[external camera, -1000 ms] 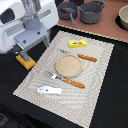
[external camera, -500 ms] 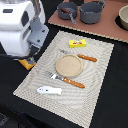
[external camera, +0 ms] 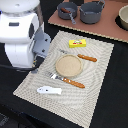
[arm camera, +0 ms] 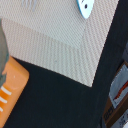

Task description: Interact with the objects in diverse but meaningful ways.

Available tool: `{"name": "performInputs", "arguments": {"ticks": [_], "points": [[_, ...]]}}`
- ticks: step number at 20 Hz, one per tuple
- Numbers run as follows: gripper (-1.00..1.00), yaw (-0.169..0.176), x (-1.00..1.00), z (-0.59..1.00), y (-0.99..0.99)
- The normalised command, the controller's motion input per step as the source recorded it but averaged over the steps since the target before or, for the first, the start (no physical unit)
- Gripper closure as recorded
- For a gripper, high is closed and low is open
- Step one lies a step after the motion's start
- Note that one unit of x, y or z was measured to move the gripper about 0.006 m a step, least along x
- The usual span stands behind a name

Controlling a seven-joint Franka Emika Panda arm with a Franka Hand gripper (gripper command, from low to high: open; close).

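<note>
On the beige placemat [external camera: 95, 85] lie a round beige plate, a yellow butter block [external camera: 77, 43], an orange-handled knife [external camera: 87, 58], an orange-handled fork [external camera: 70, 81] and a white fish [external camera: 49, 90]. Two grey saucepans [external camera: 67, 10] stand on the brown board at the back. My gripper [external camera: 42, 46] hangs over the mat's edge on the exterior view's left, apart from every item. The white arm body hides its fingers. The wrist view shows the mat's corner [arm camera: 60, 45] and the fish's tip [arm camera: 85, 7].
A brown board [external camera: 107, 30] at the back carries the pans, with a bowl [external camera: 123, 17] at the exterior view's right. Black tabletop [external camera: 117, 95] surrounds the mat. In the wrist view an orange object [arm camera: 10, 92] lies on the black surface beside the mat.
The arm has shifted slightly down in the exterior view, still at the mat's left edge. None of the toy items has moved.
</note>
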Motion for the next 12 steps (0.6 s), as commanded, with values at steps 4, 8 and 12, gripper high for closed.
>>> {"name": "performInputs", "arguments": {"ticks": [4,8,12], "points": [[-1.00,0.000,0.78,0.00,-0.48],[-1.00,0.000,0.80,0.00,-0.46],[-1.00,0.001,0.81,-0.01,-0.37]]}}
